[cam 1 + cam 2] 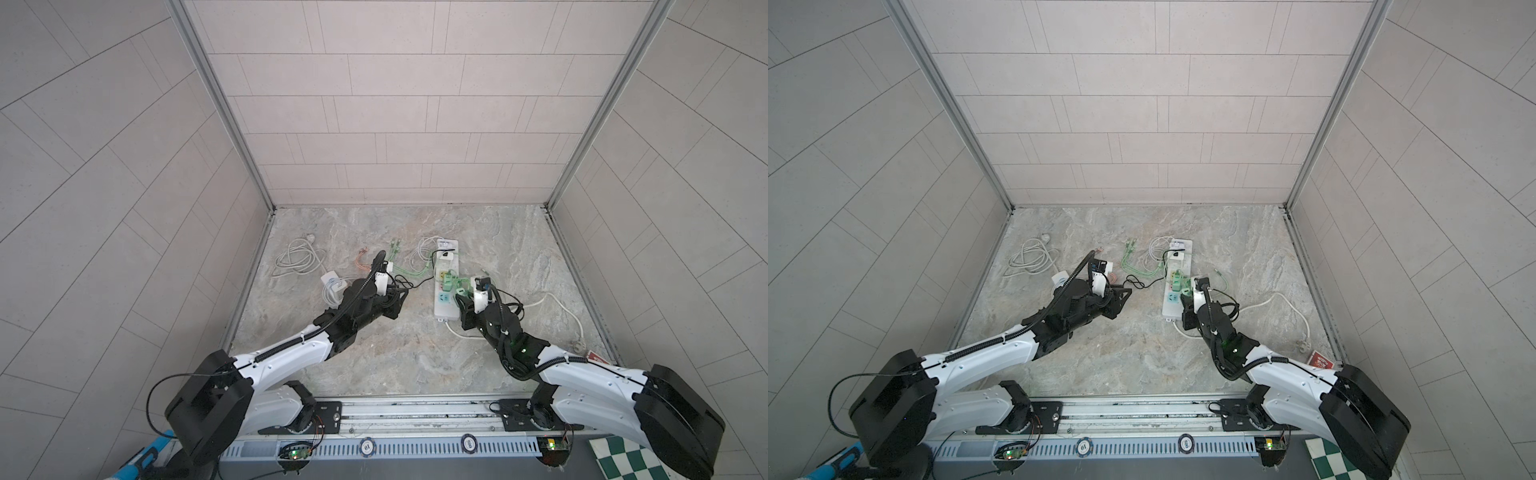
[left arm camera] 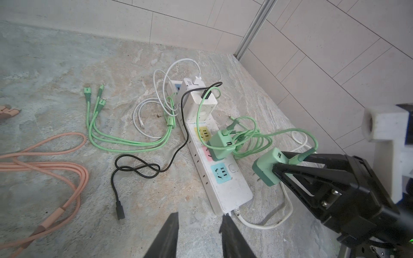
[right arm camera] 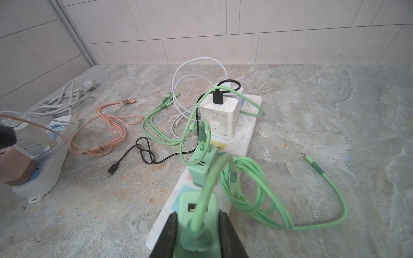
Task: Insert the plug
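The plug (image 2: 267,167) (image 3: 196,214) is a pale green cube charger with a green cable in its back. My right gripper (image 3: 197,215) (image 1: 462,296) is shut on its sides. It hangs just above the near end of the white power strip (image 2: 230,189) (image 1: 444,309) (image 1: 1170,307), by the empty blue socket (image 2: 221,173), with its prongs bare and pointing at the strip. My left gripper (image 2: 200,217) (image 1: 397,301) (image 1: 1121,297) hovers left of the strip over the floor, open and holding nothing.
On the strip stand a second green charger (image 2: 220,145) and a white cube charger (image 2: 201,105). Green, black (image 2: 134,169), white and orange (image 2: 44,160) cables lie on the floor to its left. Another power strip (image 3: 44,156) sits at far left. Tiled walls enclose the floor.
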Robot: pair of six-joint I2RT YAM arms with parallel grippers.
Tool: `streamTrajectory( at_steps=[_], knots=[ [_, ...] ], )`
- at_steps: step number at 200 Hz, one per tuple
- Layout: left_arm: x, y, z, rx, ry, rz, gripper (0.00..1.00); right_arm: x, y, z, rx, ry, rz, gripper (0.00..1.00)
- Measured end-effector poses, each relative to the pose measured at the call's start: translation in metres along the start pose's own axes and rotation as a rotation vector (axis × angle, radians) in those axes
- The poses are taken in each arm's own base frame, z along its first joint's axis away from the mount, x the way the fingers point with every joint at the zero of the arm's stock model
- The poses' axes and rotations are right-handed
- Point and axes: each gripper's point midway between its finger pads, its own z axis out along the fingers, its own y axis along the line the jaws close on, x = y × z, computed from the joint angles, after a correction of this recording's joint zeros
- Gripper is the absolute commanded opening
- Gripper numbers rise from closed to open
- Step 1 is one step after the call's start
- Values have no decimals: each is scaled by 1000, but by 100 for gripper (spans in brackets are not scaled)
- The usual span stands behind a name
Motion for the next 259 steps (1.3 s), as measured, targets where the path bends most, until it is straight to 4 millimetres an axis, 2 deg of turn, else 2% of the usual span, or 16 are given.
streamTrajectory(
  at_steps=[46, 96, 153, 259],
  knots=[
    [4, 5, -2, -15, -7, -36, 37, 4, 8, 7, 75, -7, 58, 0],
    [7, 8, -4, -22, -11, -51, 37, 4, 6, 21, 142, -41, 92, 0],
    [0, 5, -8, -11, -37, -63, 37, 12, 14, 42, 147, -46, 117, 0],
    [-6, 1, -13, 4, -57, -64, 38, 13, 7, 46, 200, -63, 140, 0]
  ],
)
